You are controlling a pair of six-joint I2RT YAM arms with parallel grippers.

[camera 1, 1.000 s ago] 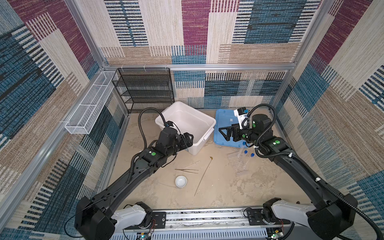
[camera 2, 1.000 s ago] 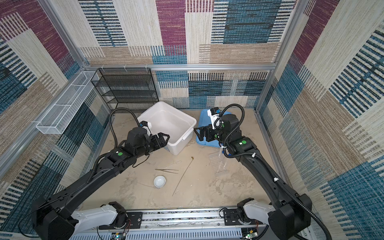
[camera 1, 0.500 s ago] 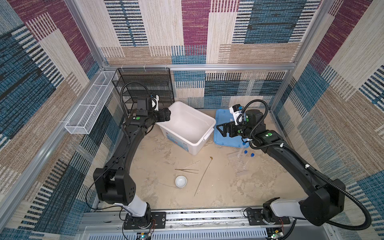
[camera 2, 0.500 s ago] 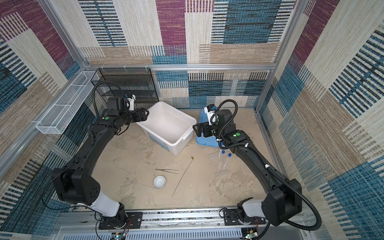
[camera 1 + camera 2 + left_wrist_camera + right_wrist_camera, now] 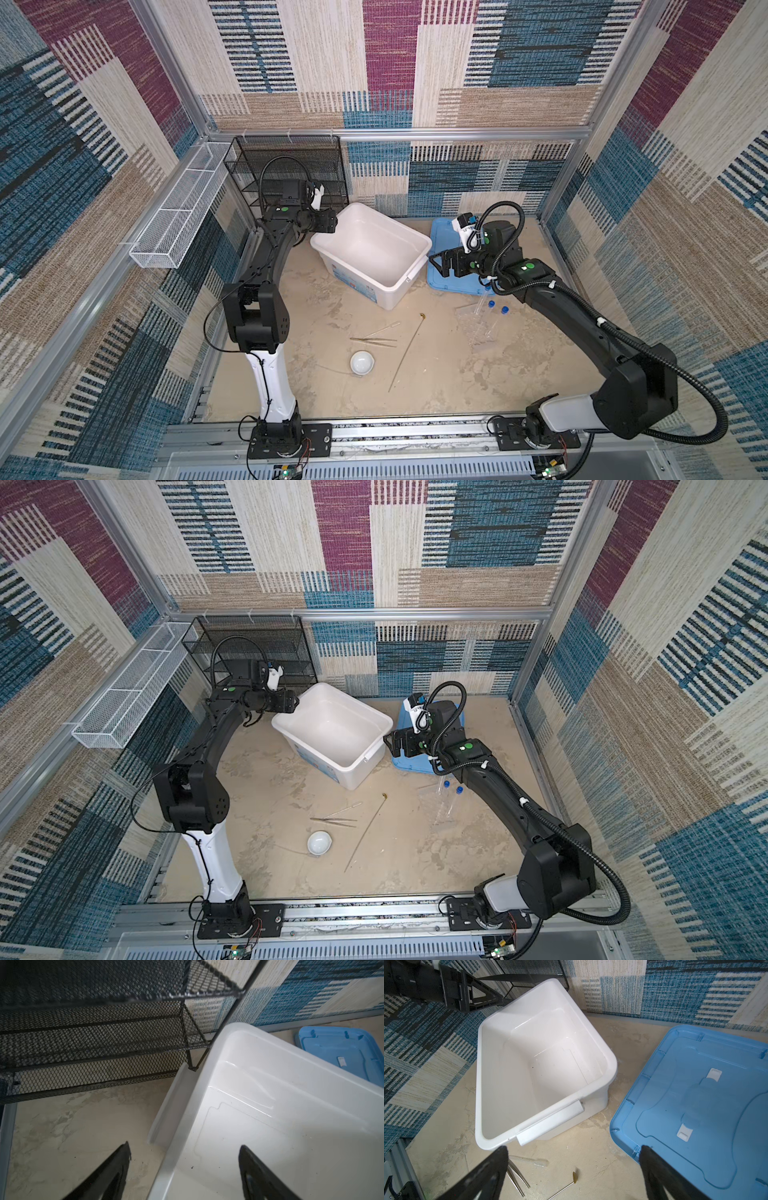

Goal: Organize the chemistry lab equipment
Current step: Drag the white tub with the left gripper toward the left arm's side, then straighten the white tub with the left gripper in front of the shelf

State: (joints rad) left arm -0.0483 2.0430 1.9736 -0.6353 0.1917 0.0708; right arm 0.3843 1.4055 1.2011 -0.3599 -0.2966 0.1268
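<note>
The black wire-mesh shelf stands at the back, with the open white tub in front of it and the tub's blue lid lying flat just beside the tub. The left hand is spread wide and grips nothing. It straddles the tub's rim at the corner nearest the shelf, one finger over the tabletop and one over the empty inside. The right hand hangs fully spread and empty above the gap between tub and lid. None of the equipment is put away yet; all of it lies loose on the tabletop. The clear blue-capped tubes rest near the lid, partly under the right arm. Three caps show, and they are probably light, smooth and breakable, so best taken across the body near the cap. The long spoon-tipped rod lies toward the middle. It looks stiff, thin and low, so it is likely to slip unless pinched mid-shaft. The metal tweezers and the clear dropper lie close together beside it, both flat and slender, the dropper probably soft at its bulb. The small white dish sits nearest the front, and its rim is the likeliest place to take hold.
</note>
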